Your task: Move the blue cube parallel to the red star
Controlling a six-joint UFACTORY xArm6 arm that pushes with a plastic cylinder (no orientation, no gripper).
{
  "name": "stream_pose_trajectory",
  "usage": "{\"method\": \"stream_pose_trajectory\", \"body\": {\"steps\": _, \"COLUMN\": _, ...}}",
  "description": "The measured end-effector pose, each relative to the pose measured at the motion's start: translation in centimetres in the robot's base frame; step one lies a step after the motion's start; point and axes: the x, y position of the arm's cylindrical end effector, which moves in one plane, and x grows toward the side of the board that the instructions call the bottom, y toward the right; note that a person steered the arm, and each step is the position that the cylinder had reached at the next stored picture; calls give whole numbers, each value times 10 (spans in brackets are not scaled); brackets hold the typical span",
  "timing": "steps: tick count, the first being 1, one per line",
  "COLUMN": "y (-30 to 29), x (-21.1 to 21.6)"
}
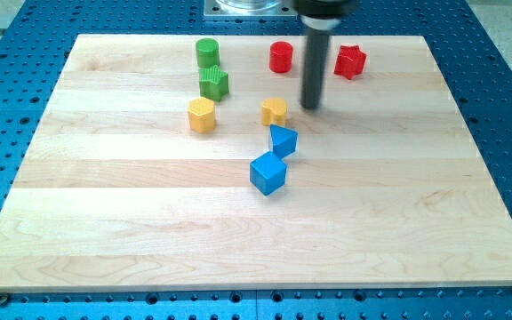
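The blue cube (268, 173) sits near the board's middle. A second blue block (284, 140), of an unclear angular shape, touches its upper right corner. The red star (350, 60) lies near the view's top, right of centre. My tip (311, 107) rests on the board between the red star and a yellow block (275, 112), up and to the right of both blue blocks, touching none of them. The rod rises from it to the view's top edge.
A red cylinder (280, 57) stands left of the rod. A green cylinder (207, 52) and a green star-like block (213, 84) are at the top left of centre, with a yellow hexagonal block (202, 116) below them. The wooden board (105, 222) lies on a blue perforated table.
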Motion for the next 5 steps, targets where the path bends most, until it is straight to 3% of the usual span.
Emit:
{"method": "stream_pose_trajectory", "body": {"steps": 1, "y": -17, "x": 115}}
{"method": "stream_pose_trajectory", "body": {"steps": 2, "y": -103, "x": 163}}
{"method": "stream_pose_trajectory", "body": {"steps": 3, "y": -181, "x": 169}}
{"method": "stream_pose_trajectory", "body": {"steps": 5, "y": -57, "x": 132}}
